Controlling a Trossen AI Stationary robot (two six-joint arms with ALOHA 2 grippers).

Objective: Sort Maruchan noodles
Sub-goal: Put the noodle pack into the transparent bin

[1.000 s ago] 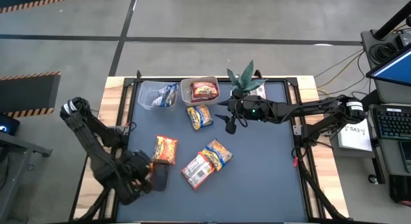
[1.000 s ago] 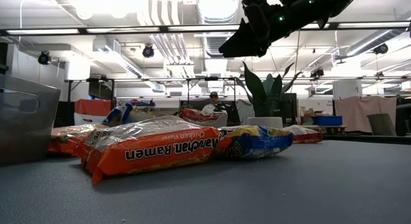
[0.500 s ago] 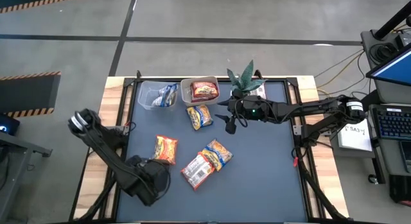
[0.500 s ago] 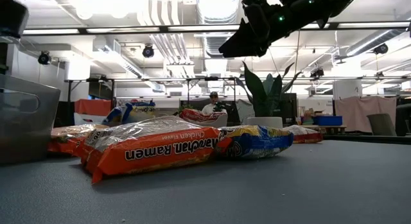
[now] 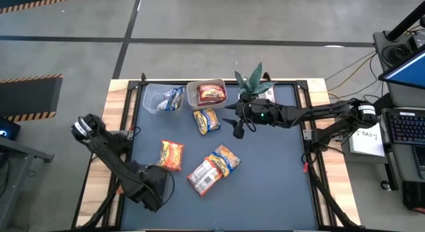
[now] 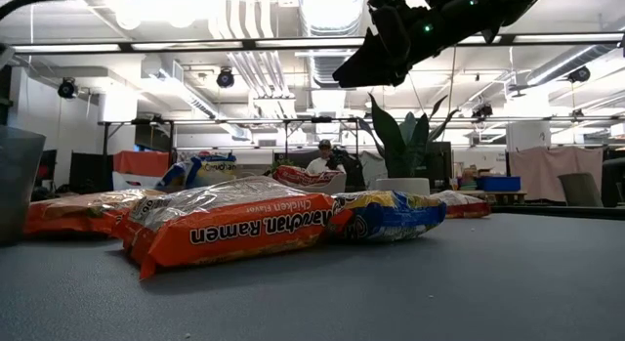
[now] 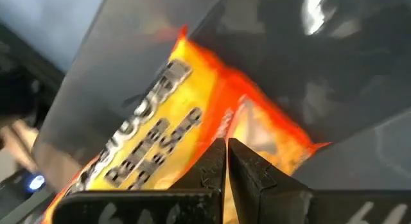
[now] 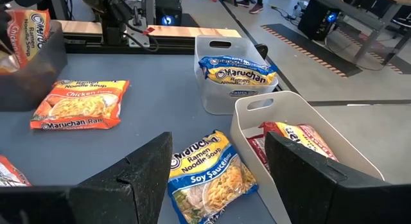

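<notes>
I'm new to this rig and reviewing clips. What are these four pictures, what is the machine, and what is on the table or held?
This is a robot with two dark arms at a table covered by a dark grey pad. One camera looks straight down, one sits at table height, and one rides on each wrist. The task is sorting flat, crinkly noodle packets. Two pale plastic tubs stand at the far edge; one holds a blue-yellow packet, the other a dark red packet. Four loose packets lie on the pad. The left gripper, at the near edge, is shut over a grey translucent tub with an orange-yellow packet inside. The right gripper hovers open and empty near a potted plant.
</notes>
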